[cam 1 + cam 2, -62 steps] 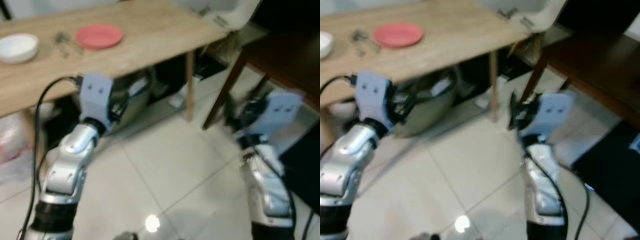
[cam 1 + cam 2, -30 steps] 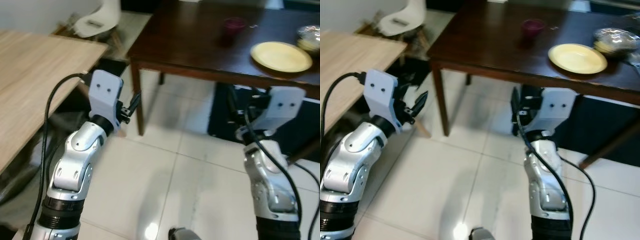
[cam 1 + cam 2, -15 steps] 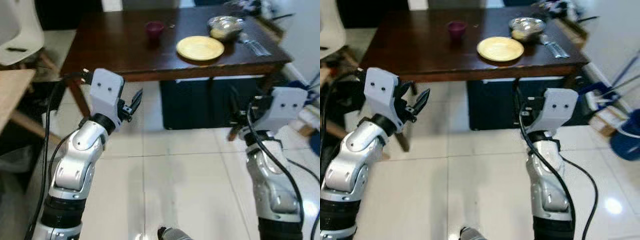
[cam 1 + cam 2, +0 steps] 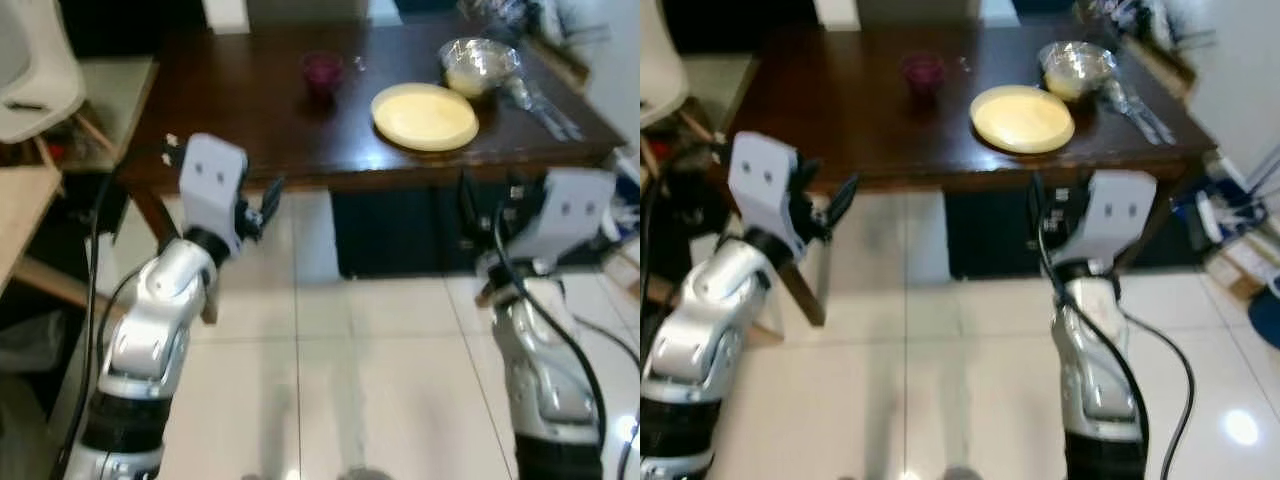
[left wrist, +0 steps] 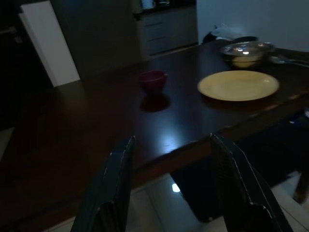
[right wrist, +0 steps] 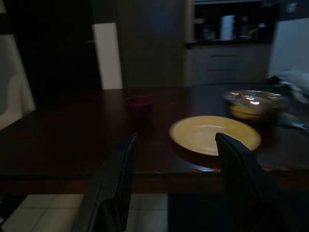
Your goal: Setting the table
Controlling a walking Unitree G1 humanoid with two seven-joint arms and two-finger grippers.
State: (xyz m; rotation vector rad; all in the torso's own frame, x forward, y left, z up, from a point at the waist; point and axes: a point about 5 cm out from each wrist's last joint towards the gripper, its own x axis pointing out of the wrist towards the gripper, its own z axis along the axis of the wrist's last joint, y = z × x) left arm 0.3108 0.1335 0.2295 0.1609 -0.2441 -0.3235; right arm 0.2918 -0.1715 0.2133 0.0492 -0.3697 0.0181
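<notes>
A dark wooden table (image 4: 250, 120) stands just ahead. On it lie a yellow plate (image 4: 425, 116), a small purple cup (image 4: 322, 70), a shiny bowl (image 4: 478, 62) and some cutlery (image 4: 545, 105) at the right end. My left gripper (image 4: 262, 200) is raised before the table's near edge, open and holding nothing. My right gripper (image 4: 485, 200) is also raised, open and holding nothing, below the edge near the plate. The wrist views look between spread fingers (image 5: 113, 188) (image 6: 116, 183) over the tabletop to the plate (image 6: 215, 134) and cup (image 5: 153, 79).
A white chair (image 4: 30, 70) and the corner of a light wooden table (image 4: 15, 215) are at the left. A dark mat lies under the dark table. White floor tiles (image 4: 330, 380) lie between me and the table.
The view has swung from the light wooden table round to the dark table, which now looks a little nearer. Both arms keep the same raised pose, fingers open.
</notes>
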